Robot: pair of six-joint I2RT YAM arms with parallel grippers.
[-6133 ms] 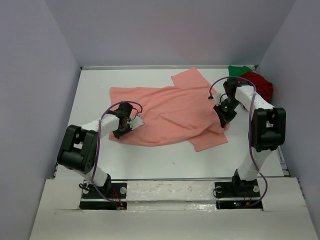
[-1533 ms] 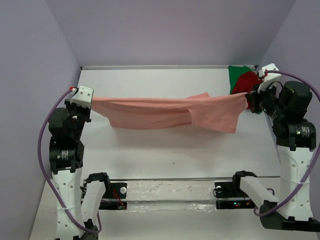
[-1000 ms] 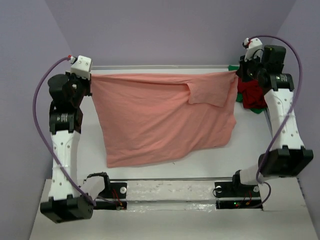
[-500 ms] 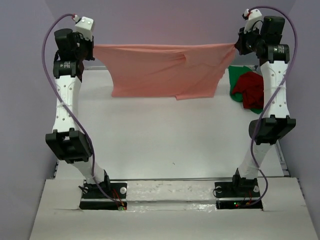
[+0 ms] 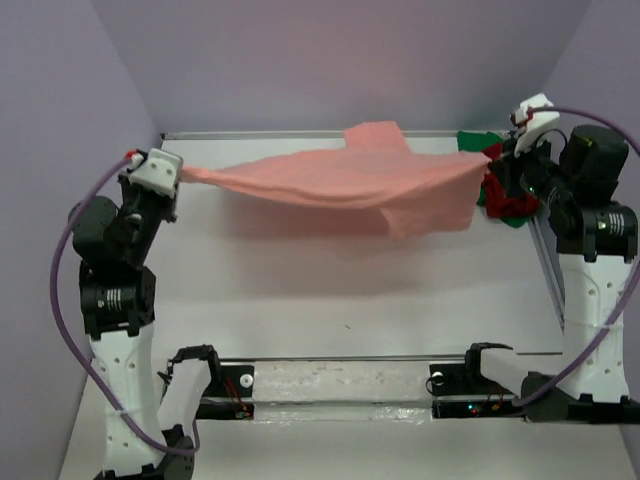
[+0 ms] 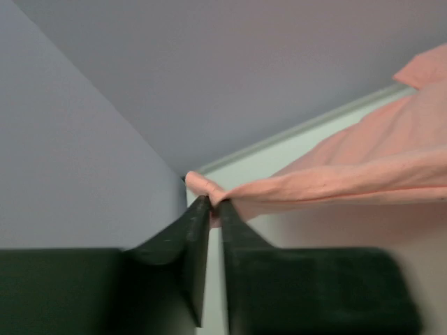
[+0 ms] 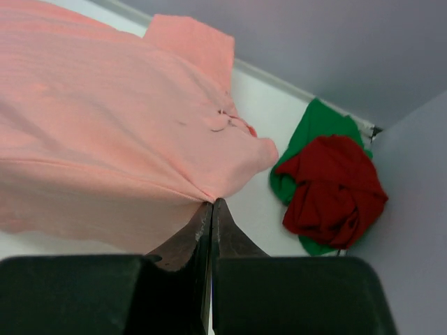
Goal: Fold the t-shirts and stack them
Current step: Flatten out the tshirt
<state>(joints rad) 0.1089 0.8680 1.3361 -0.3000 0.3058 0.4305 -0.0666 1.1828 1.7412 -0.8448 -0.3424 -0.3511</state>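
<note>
From the top view I see the pink shirt [image 5: 350,185] stretched across the far half of the bench [image 5: 300,300], held up between both arms. The left gripper [image 5: 177,172] is clamped tight on the shirt's left end. In the left wrist view its two dark fingers [image 6: 199,230] meet on a small bunched fold of pink cloth [image 6: 363,174] with almost no gap between them. The right gripper [image 5: 492,172] is pinched closed on the opposite end, and in its wrist view the jaws press together on a gathered point of the fabric [image 7: 105,139].

The cloth sags a little between the two grips and casts a shadow on the bench below. One flap hangs lower toward the right side, and a sleeve sticks out toward the back wall [image 5: 330,60]. I can't tell whether that sleeve touches the bench.

The other two shirts sit in the far right corner, just beside the right gripper. The red shirt [image 7: 335,185] is crumpled into a ball and lies on top of the green shirt [image 7: 318,129], which spreads out beneath it against the corner. In the top view the right arm partly covers them.
</note>
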